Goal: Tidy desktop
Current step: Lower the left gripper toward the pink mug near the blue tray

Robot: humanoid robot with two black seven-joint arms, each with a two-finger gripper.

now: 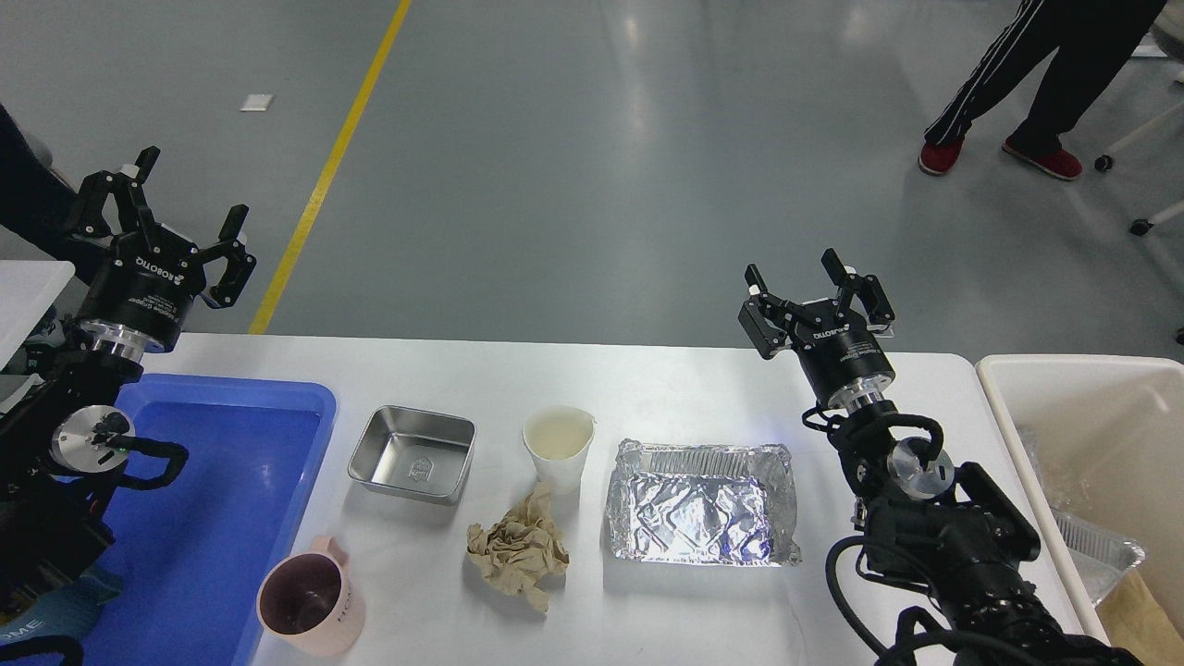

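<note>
The white desktop (647, 379) spans the view. On it, from left to right, lie a pink mug (310, 599), a steel square dish (412, 453), a crumpled brown paper (518, 548), a white paper cup (558, 447) and a foil tray (700, 504). My left gripper (166, 208) is raised above the table's far left corner, open and empty. My right gripper (805, 276) hovers over the far edge, beyond the foil tray, also open and empty.
A blue plastic tray (213, 518) lies at the left end of the table. A cream-white bin (1101, 435) stands at the right end with foil and paper inside. A person's legs (1017, 83) are on the floor at the back right.
</note>
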